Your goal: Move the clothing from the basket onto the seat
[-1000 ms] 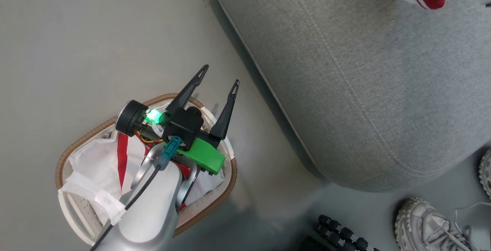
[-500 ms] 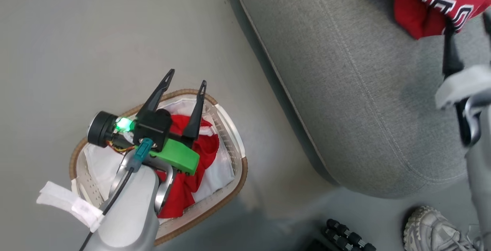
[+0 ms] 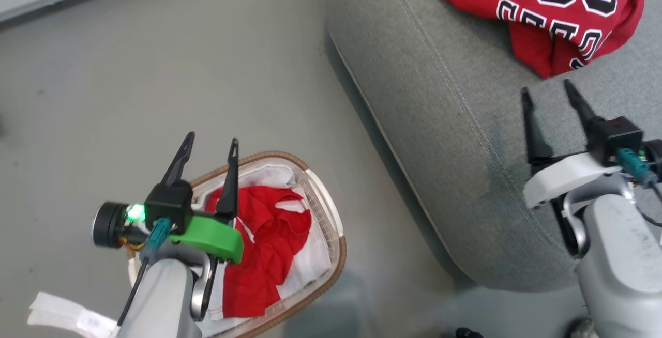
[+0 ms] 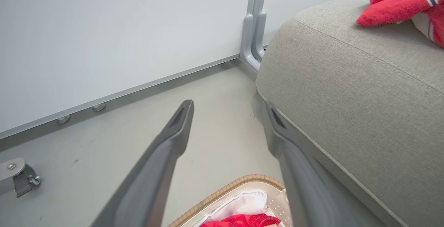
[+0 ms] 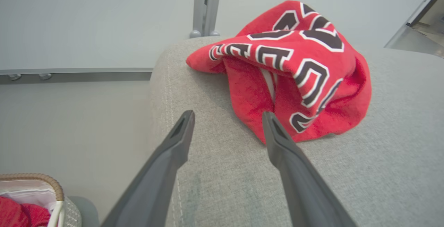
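Since half a second back the head camera is swinging, so the whole scene is sitting differently. The right gripper (image 3: 546, 86) is now showing whole at the right of the frame, where only a blurred edge was showing before. Its fingers are standing spread and holding nothing, tips near the jersey (image 3: 558, 12), which is lying crumpled on the seat (image 3: 455, 136) at the upper right. At the lower left, the left gripper (image 3: 212, 139) is hanging over the basket (image 3: 339, 247), fingers parted and gripping nothing. I am seeing the red piece with white trim (image 3: 269, 234) lying inside the basket.
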Motion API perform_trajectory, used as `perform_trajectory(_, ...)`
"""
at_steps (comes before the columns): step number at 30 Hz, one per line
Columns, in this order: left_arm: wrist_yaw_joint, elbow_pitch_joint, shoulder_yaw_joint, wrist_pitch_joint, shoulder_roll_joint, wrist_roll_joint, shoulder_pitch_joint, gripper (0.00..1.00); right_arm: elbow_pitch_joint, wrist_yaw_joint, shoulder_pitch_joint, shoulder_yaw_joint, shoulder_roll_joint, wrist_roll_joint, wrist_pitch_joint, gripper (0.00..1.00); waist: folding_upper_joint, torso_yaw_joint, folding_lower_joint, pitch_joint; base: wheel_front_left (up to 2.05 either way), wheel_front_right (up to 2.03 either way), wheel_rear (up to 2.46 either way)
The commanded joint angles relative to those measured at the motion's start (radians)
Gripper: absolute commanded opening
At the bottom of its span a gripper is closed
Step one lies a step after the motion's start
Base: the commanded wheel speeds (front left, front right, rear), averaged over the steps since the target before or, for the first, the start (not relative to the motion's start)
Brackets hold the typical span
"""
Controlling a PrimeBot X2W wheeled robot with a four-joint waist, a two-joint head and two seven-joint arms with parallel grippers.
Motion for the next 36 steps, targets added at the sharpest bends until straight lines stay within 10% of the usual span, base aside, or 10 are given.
perform_trajectory(1,0.007,-0.002,0.016,0.001,-0.004,-0.012,0.031,1.0,-0.016,-0.001,0.023,0.024,0.005,-0.003,-0.005,1.0,0.0,0.055,0.0,-0.07,0.0,0.0,0.0)
perform_trajectory(36,0.07,0.019,0.2,0.001,-0.024,-0.119,0.385,1.0,-0.014,-0.001,0.357,0.095,0.112,0.053,-0.005,1.0,0.0,0.286,0.0,-0.41,0.0,0.0,0.0)
